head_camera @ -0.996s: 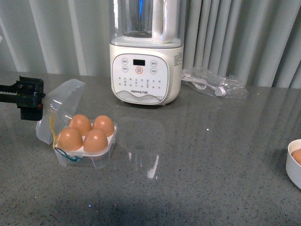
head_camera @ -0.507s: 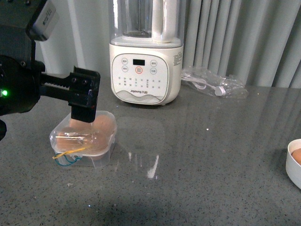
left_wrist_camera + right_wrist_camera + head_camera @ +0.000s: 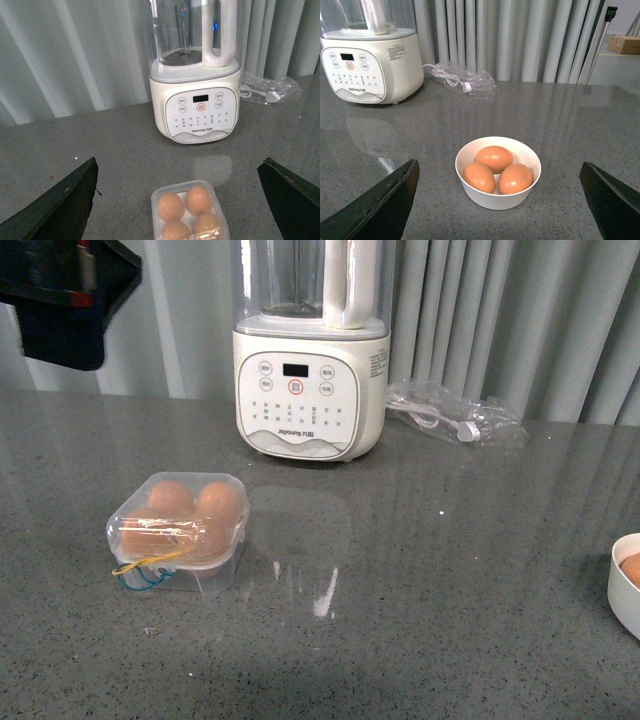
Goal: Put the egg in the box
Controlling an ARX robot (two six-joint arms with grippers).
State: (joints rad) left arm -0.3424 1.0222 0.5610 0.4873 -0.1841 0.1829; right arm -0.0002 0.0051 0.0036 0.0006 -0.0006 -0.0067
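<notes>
The box (image 3: 178, 533) is a small clear plastic case on the grey counter, left of centre, with its lid down. Several brown eggs (image 3: 172, 498) fill its white tray, and yellow and blue bands (image 3: 148, 570) hang at its front. My left gripper (image 3: 178, 162) is open, high above the box (image 3: 189, 210), with an egg (image 3: 171, 206) showing under the lid. In the front view only a dark part of the left arm (image 3: 62, 292) shows, at the top left. My right gripper (image 3: 498, 164) is open above a white bowl (image 3: 495, 200) holding three eggs (image 3: 494, 158).
A cream blender (image 3: 310, 380) stands at the back of the counter, behind the box. A clear plastic bag with a white cable (image 3: 455, 418) lies to its right. The bowl (image 3: 625, 590) sits at the counter's right edge in the front view.
The box's lid, open earlier, is now down. My left gripper came over the box, then rose up and away to the upper left.
</notes>
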